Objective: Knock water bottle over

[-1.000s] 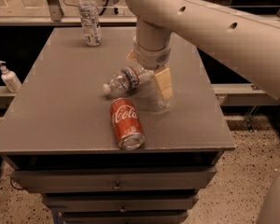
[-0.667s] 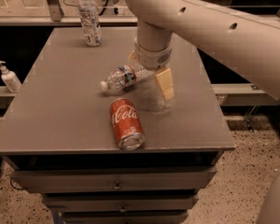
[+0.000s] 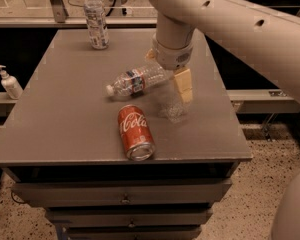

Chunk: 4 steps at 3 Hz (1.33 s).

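Observation:
The water bottle (image 3: pixel 137 81), clear ribbed plastic with a white cap and a dark blue-and-red label band, lies tipped over near the middle of the table. Its cap points left and sits low at the tabletop. Its base points right, against my gripper (image 3: pixel 171 81). The gripper hangs from the big white arm over the table's right half. Its beige fingers (image 3: pixel 184 85) stand apart, one on each side of the bottle's base, so it is open and grips nothing.
A red cola can (image 3: pixel 135 132) lies on its side near the table's front edge, just in front of the bottle. A second bottle (image 3: pixel 96 20) with a tall whitish label stands upright at the back left. A soap dispenser (image 3: pixel 10 82) stands off the table at left. The grey table (image 3: pixel 65 114) has drawers below.
The water bottle was already lying tipped over: its cap end has only shifted slightly left. The gripper has moved a little to the right. The can and the far bottle are unchanged.

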{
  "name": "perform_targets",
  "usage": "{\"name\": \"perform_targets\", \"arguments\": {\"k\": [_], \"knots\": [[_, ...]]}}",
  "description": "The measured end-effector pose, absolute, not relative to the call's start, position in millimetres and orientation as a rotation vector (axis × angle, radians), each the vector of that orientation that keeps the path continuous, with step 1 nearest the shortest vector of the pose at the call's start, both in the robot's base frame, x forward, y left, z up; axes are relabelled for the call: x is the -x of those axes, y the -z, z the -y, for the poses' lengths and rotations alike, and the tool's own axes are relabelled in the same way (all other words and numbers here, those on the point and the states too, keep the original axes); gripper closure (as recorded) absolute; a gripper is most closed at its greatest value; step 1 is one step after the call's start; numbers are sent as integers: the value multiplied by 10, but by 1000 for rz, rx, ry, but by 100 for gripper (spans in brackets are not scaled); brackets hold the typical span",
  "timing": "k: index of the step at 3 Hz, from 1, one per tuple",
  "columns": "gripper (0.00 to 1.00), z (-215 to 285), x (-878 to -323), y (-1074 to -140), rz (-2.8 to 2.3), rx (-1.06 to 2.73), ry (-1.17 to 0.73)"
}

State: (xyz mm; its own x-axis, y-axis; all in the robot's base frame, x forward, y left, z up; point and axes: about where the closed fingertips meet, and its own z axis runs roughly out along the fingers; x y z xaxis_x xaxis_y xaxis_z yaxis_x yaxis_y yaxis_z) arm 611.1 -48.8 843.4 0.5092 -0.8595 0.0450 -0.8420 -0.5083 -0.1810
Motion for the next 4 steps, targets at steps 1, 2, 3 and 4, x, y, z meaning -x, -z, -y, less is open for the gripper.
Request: {"name": "perform_targets", "arguments": {"k": [1, 2, 3, 4], "knots": [[0, 881, -6244, -8497, -1652, 2454, 32], [0, 1346, -6348, -8592, -1810, 2204, -167], [0, 1763, -6350, -9054, -1847, 1880, -289], [0, 1960, -6253, -9500, -1798, 1635, -420]]}}
